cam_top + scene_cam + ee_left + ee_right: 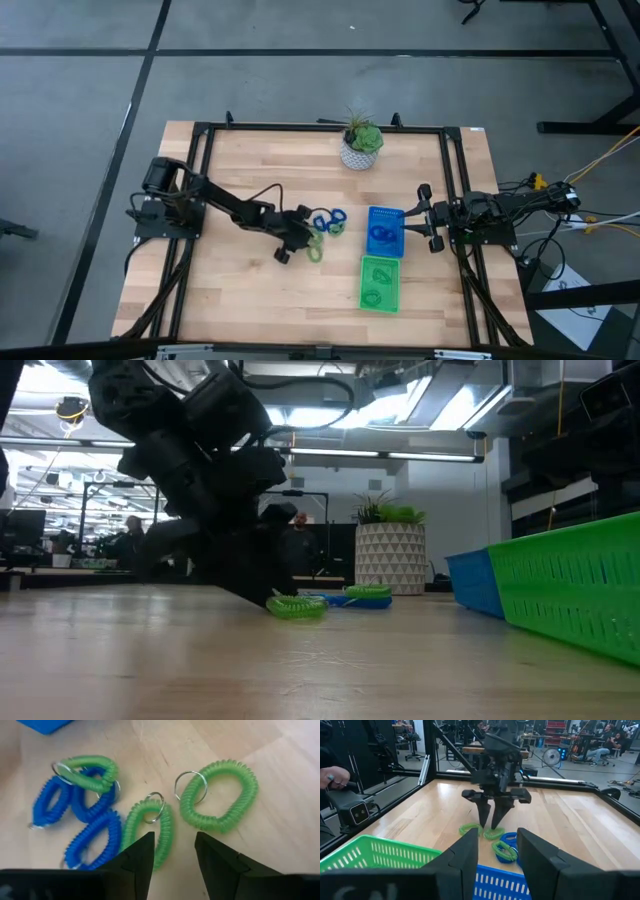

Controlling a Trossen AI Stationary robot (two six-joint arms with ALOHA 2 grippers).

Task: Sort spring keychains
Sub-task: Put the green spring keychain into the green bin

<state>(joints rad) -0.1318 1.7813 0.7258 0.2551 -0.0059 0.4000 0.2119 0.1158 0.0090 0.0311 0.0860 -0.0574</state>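
Now our left gripper (172, 857) hangs parted over a green keychain (149, 833); overhead shows that coil, and the right gripper (497, 852) waits parted.

No readable text, label, brand, number or sign shows on anything in these views, near or far.

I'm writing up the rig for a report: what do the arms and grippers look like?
Both arms are black and jointed, with black cables looped along them. The left gripper has two dark, tapering, pointed fingers under a wide crossbar. The right gripper looks the same; yellow and white cables trail off behind its base.
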